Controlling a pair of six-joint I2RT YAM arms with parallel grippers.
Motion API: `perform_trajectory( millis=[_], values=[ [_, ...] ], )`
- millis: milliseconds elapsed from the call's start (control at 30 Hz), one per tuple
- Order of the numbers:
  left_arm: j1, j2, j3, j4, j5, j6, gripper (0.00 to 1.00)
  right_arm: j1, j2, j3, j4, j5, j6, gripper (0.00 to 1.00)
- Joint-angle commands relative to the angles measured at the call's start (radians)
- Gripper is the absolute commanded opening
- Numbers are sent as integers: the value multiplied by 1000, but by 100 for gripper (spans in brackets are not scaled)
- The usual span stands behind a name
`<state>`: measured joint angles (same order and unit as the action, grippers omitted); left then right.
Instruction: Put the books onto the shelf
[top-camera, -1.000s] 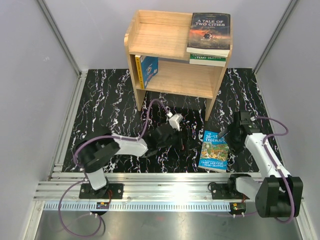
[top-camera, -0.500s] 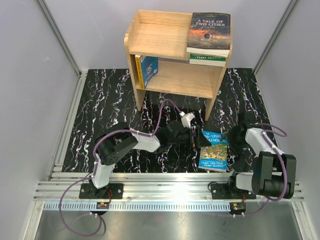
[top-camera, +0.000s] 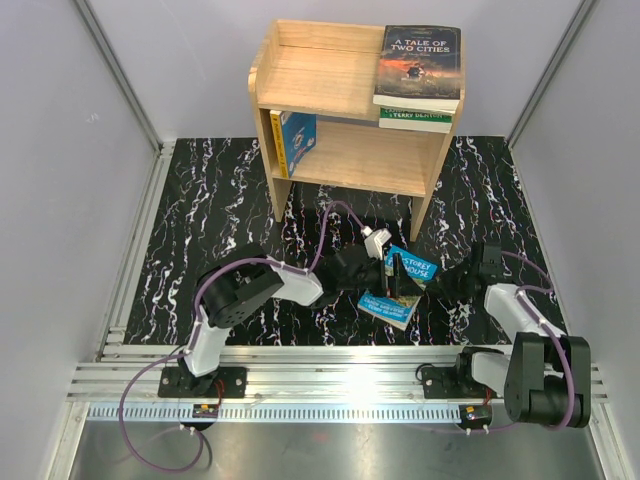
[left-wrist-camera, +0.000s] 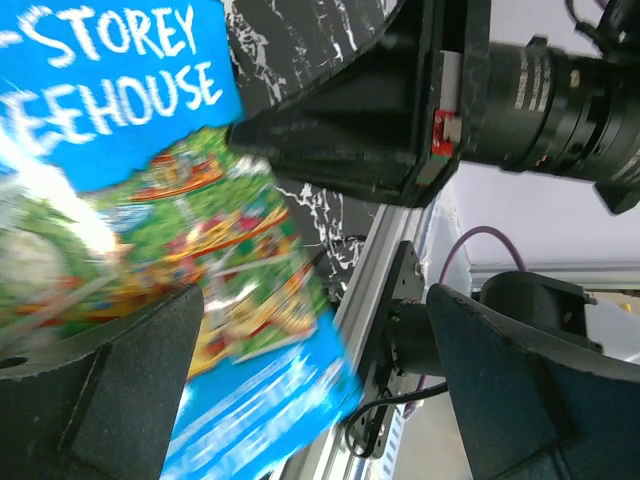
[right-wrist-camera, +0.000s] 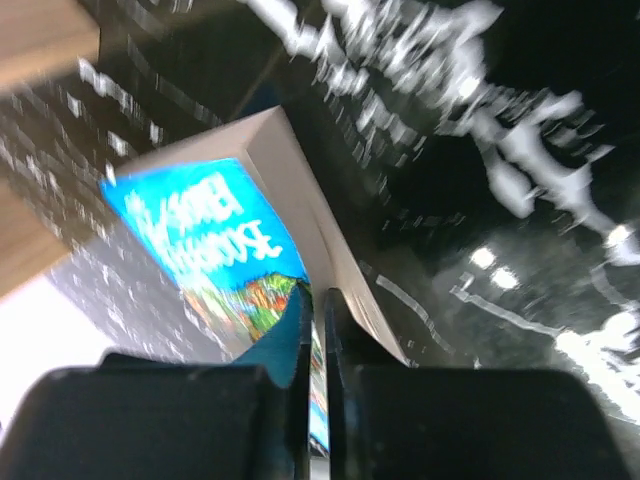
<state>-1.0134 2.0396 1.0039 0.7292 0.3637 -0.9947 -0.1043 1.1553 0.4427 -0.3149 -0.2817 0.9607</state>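
One shelf (top-camera: 310, 80), four books (top-camera: 420, 62) (three aboard)

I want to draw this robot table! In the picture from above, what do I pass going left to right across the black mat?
Left arm → Treehouse book → right arm.
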Motion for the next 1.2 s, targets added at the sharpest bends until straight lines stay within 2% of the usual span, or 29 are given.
perform_trajectory(
  millis=[0, 167, 267, 400, 533, 600, 733, 933, 967, 1000, 1033, 1067, 1100, 1167],
  values=[
    [-19, 15, -39, 9, 30, -19, 99, 43, -45, -15, 51, -112, 13, 0],
    [-8, -116, -125, -19, -34, 7, 99, 77, -143, 53, 30, -163, 18, 0],
    [19, -251, -165, -88, -69, 53, 99, 94, -186, 105, 11, -177, 27, 0],
    [97, -467, -198, -365, -153, 212, 99, 98, -235, 155, -26, -183, 16, 0],
    [173, -559, -200, -572, -311, 420, 99, 132, -256, 159, -64, -192, -3, 0],
    [223, -547, -199, -619, -319, 459, 99, 140, -267, 151, -76, -191, -8, 0],
    [265, -431, -150, -659, -223, 513, 99, 146, -260, 148, -150, -168, -45, 0],
    [266, -340, -117, -579, -169, 479, 99, 149, -206, 180, -323, -97, -160, 0],
    [265, -326, -101, -568, -161, 479, 99, 149, -197, 182, -335, -91, -165, 4],
    [266, -299, -88, -568, -155, 479, 99, 149, -171, 182, -346, -86, -171, 30],
    [266, -282, -70, -571, -138, 484, 99, 149, -155, 182, -360, -80, -181, 49],
    [266, -268, -56, -580, -128, 487, 99, 150, -123, 186, -369, -73, -188, 61],
    [265, -239, -22, -585, -120, 490, 99, 149, -111, 191, -374, -68, -189, 78],
    [266, -216, 7, -600, -95, 504, 99, 149, -85, 198, -389, -47, -191, 87]
  ],
)
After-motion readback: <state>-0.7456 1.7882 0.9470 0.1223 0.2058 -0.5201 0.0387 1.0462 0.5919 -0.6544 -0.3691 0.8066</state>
